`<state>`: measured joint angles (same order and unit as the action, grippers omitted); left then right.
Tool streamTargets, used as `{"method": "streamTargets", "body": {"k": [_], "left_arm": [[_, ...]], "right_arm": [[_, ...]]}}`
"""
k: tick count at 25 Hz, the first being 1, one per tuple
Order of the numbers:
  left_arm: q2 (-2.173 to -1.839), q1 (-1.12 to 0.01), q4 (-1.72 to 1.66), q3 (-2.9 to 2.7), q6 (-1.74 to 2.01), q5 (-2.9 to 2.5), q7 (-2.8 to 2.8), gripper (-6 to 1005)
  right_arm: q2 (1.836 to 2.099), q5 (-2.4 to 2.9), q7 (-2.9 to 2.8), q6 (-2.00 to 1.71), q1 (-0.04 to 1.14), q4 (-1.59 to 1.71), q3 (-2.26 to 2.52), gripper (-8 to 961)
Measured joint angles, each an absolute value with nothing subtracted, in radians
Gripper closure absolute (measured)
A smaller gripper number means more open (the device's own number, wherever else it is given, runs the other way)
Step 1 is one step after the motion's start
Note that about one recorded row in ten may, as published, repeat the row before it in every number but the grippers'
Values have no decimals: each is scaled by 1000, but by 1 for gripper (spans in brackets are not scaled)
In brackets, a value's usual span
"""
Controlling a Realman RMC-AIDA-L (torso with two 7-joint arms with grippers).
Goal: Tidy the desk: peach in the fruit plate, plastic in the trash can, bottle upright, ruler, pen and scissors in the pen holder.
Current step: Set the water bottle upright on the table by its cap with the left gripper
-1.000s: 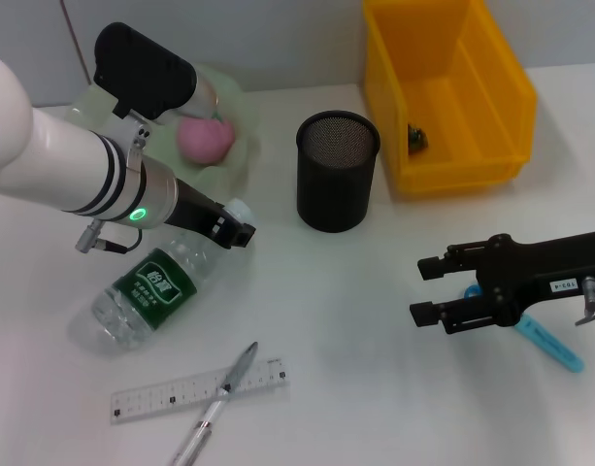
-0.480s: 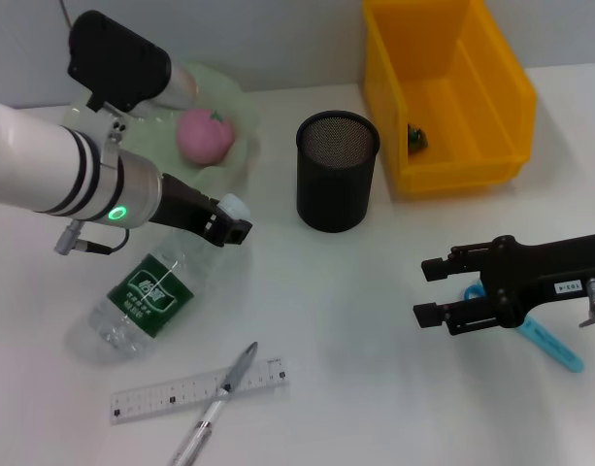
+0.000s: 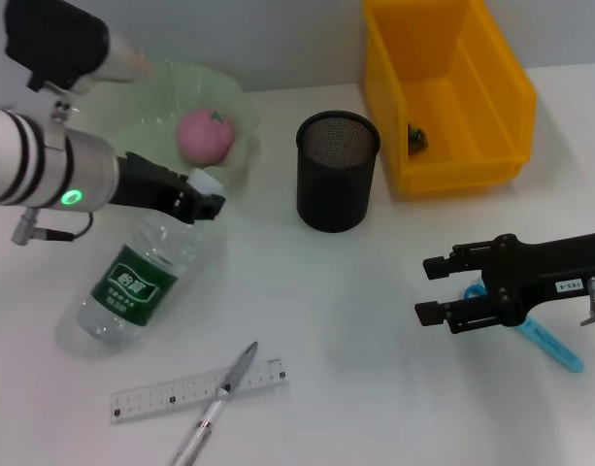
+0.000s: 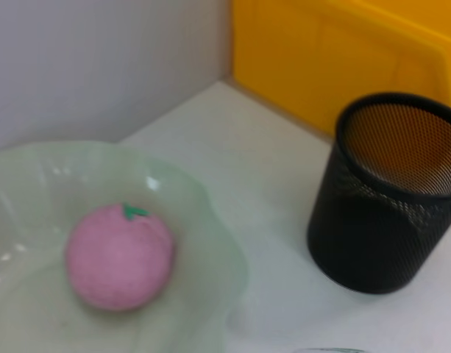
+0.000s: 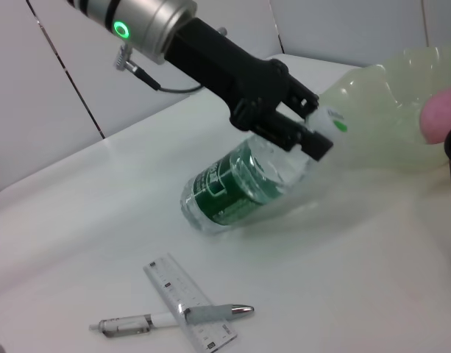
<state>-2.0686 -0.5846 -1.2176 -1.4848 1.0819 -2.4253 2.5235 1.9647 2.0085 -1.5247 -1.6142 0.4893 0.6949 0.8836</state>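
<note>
My left gripper is shut on the neck of the bottle, just below its white and green cap. The bottle leans with its base on the desk and its cap end raised beside the fruit plate. The right wrist view shows the same grip on the bottle. The pink peach lies in the plate. The dark plastic sits inside the yellow trash can. The ruler and pen lie crossed near the front. My right gripper hangs open, with the blue scissors partly hidden under its arm.
The black mesh pen holder stands between the plate and the trash can. In the left wrist view the peach, the plate rim and the pen holder are close ahead.
My left arm has drawn back to the left, carrying the bottle's neck with it. The bottle has swung steeper and shifted left. The right arm has barely moved.
</note>
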Motion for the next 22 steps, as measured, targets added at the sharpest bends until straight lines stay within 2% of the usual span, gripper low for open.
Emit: {"method": "streamTargets", "body": {"k": [22], "left_arm": [[-2065, -488, -1395, -1377, 1183, -2368, 2489, 556]], "right_arm": [[1965, 2006, -1522, -1614, 489, 695, 873, 199]]}}
